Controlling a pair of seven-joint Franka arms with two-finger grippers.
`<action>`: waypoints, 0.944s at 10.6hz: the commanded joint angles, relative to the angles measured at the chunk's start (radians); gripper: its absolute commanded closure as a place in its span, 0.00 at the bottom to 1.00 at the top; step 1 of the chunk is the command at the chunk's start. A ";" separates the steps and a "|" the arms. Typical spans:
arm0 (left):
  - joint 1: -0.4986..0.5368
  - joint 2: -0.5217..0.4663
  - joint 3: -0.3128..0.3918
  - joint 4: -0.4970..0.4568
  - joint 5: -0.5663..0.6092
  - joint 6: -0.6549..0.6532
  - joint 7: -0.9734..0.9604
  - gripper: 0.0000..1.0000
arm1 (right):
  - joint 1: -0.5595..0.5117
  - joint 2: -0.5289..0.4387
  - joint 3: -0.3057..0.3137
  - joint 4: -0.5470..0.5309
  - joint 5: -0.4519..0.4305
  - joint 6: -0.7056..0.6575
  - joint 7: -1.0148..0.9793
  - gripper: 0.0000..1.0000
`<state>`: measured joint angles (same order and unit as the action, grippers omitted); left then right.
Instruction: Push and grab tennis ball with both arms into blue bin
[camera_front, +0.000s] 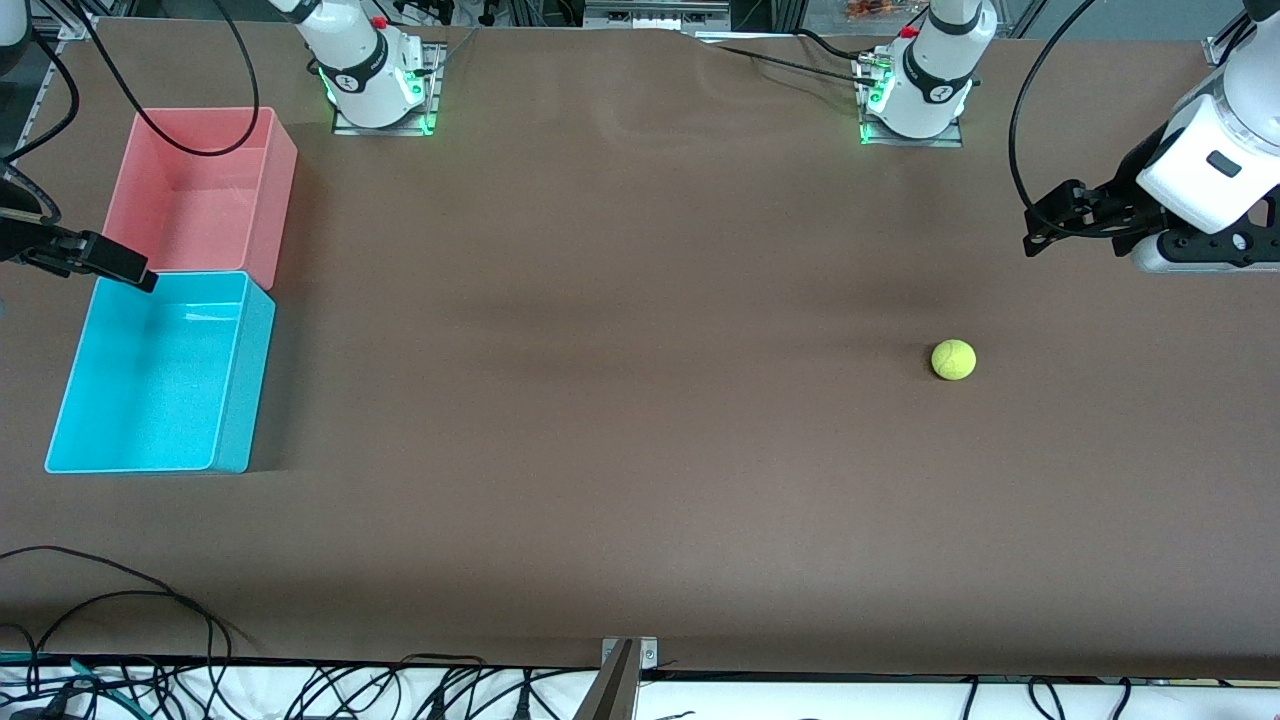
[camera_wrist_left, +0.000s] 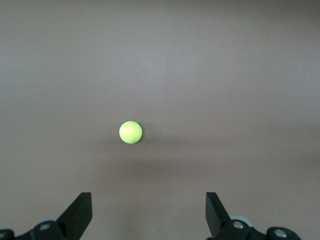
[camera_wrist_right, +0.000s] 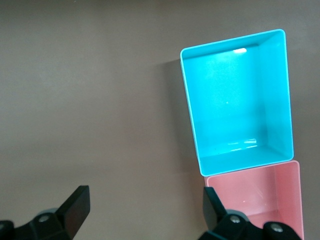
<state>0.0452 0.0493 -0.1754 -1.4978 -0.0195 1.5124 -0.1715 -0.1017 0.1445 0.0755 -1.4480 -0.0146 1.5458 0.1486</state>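
Note:
The yellow-green tennis ball lies alone on the brown table toward the left arm's end, and shows again in the left wrist view. My left gripper hangs in the air above the table at that end, open and empty, apart from the ball. The blue bin stands at the right arm's end, with nothing in it. My right gripper hovers over bare table beside the blue bin and the pink one. It is open with nothing between its fingers.
A pink bin of the same shape touches the blue bin, farther from the front camera. Both arm bases stand along the table's edge farthest from the front camera. Loose cables lie at the edge nearest it.

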 joint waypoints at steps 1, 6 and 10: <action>0.012 0.000 -0.007 0.002 -0.008 -0.006 -0.010 0.00 | 0.005 0.009 0.000 0.015 0.002 0.002 0.000 0.00; 0.013 0.000 -0.006 0.004 -0.008 -0.006 -0.010 0.00 | 0.004 0.010 0.000 0.015 0.002 0.004 0.000 0.00; 0.013 0.000 -0.006 0.004 -0.008 -0.006 -0.010 0.00 | 0.004 0.015 -0.002 0.017 0.002 0.004 -0.014 0.00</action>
<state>0.0496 0.0494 -0.1752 -1.4978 -0.0195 1.5124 -0.1728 -0.1011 0.1502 0.0763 -1.4480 -0.0146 1.5506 0.1463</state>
